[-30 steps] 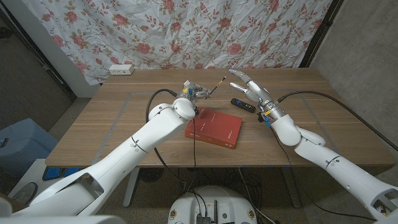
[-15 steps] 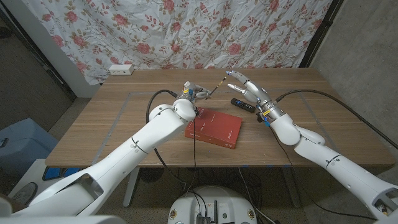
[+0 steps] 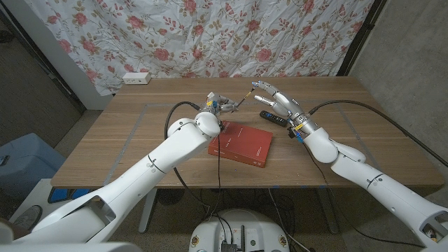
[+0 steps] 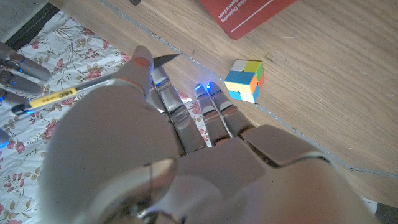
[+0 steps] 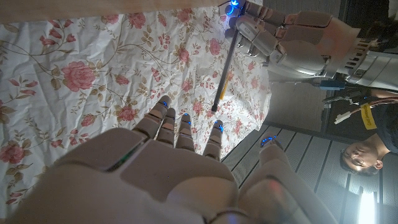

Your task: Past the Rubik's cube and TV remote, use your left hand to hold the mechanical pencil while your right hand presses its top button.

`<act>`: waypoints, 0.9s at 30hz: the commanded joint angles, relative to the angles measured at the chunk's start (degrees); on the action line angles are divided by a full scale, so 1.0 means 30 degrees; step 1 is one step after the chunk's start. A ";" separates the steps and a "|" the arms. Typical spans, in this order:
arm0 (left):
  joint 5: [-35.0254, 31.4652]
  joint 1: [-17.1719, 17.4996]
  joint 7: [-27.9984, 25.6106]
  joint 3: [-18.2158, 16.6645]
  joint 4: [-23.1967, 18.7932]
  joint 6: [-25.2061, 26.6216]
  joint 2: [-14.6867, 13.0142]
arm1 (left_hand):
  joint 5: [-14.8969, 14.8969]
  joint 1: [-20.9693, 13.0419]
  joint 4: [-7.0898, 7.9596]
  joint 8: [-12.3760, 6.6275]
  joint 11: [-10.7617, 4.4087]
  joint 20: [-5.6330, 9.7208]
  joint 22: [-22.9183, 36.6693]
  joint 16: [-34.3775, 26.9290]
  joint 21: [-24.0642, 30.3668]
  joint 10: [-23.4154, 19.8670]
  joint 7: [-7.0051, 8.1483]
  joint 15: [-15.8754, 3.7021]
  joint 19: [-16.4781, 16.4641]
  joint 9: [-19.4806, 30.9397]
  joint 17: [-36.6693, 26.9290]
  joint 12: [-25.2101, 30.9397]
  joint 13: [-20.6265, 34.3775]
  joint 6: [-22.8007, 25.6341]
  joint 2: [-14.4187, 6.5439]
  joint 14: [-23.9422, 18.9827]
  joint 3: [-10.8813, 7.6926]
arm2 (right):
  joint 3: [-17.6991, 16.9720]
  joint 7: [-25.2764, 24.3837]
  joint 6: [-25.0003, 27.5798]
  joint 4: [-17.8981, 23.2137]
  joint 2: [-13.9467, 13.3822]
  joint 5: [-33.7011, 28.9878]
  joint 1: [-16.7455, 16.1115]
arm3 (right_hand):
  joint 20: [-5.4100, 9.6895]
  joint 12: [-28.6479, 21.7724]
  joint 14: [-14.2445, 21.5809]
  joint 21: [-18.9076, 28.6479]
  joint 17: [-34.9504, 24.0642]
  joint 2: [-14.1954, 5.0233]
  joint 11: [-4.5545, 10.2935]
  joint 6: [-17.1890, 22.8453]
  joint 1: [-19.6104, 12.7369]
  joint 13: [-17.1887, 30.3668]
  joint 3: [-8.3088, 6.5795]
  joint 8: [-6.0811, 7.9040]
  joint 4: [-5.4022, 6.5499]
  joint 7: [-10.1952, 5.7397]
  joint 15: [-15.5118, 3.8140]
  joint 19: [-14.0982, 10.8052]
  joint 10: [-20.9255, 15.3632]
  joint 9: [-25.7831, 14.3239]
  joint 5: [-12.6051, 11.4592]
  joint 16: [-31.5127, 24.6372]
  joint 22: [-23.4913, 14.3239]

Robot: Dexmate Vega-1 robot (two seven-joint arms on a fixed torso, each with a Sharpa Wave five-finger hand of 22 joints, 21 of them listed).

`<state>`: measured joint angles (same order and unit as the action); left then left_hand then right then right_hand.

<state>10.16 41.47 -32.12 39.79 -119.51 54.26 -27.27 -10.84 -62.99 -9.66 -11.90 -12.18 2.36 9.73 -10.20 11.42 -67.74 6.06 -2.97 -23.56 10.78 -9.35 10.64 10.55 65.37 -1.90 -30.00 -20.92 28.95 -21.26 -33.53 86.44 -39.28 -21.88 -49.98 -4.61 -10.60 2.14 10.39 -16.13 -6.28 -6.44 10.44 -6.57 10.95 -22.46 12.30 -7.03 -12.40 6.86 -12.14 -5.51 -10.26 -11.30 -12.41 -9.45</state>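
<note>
My left hand [image 3: 216, 104] grips the mechanical pencil [image 3: 244, 97] by its lower part above the table's far middle. The pencil slants up and to the right, and its yellow label [image 4: 55, 97] shows in the left wrist view. My right hand [image 3: 277, 99] hovers just right of the pencil's top end, holding nothing, with its fingers spread and its fingertips [image 5: 217, 127] a little short of that end [image 5: 215, 109]. The Rubik's cube [image 4: 244, 81] lies on the wood below my left hand. The black TV remote [image 3: 273, 117] lies under my right hand.
A red book [image 3: 241, 143] lies on the table [image 3: 126, 140] in front of both hands. A white power strip [image 3: 136, 78] sits at the far left edge. A flowered cloth [image 3: 210, 35] hangs behind the table. A person [image 5: 360, 155] shows in the right wrist view.
My right hand has drifted a little left, bringing its fingertips closer to the pencil's top end. My left hand and the pencil have stayed in place.
</note>
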 commanded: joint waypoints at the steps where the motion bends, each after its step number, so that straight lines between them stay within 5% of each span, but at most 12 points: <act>1: -0.0135 -0.0048 -0.0002 0.0132 0.0040 -0.0098 -0.0047 | -0.0065 -0.0024 -0.0024 -0.0079 -0.0210 0.0554 0.0108 0.0037 0.0035 -0.0336 -0.0002 -0.2936 -0.0057 0.0063 -0.0033 0.0083 0.0080 0.0107 -0.0151 -0.0059 0.0075 | 0.0071 0.0261 0.0017 0.0002 -0.0027 0.0162 0.0061 | 0.0006 -0.0083 -0.0093 0.0081 -0.0048 0.0008 -0.0069 0.0109 0.0205 0.0010 -0.0017 0.0067 0.0099 -0.0071 0.0001 -0.0021 0.0237 -0.0089 0.0045 0.0006 -0.0059; 27: -0.0220 -0.0279 0.0251 0.0276 0.0411 -0.0281 0.0022 | -0.0074 -0.0051 -0.0027 -0.0067 -0.0215 0.0545 0.0109 0.0038 0.0024 -0.0362 0.0028 -0.2932 -0.0031 0.0069 -0.0033 0.0087 0.0085 0.0133 -0.0168 -0.0034 0.0176 | -0.0045 0.0065 -0.0520 -0.0815 0.0256 0.0652 0.0298 | 0.0052 -0.0116 -0.0130 0.0117 -0.0083 0.0020 0.0162 0.0416 0.0315 0.0009 0.0023 -0.0035 0.0129 -0.0084 -0.0105 -0.0054 0.0393 -0.0067 0.0024 -0.0042 -0.0058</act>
<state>9.65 40.94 -31.65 40.44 -118.79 53.69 -27.33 -10.81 -62.98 -9.76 -11.69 -12.18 2.36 9.73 -10.20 11.42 -67.74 6.15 -2.97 -23.56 10.81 -9.36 10.41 10.50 65.28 -1.88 -30.00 -20.56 29.16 -20.32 -34.28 85.22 -39.10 -20.52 -49.56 -4.61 -10.59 1.94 10.39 -16.13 -5.51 -6.13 11.26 -5.81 10.95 -22.30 12.30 -6.87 -12.60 6.66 -12.15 -4.59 -10.26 -11.30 -12.41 -9.45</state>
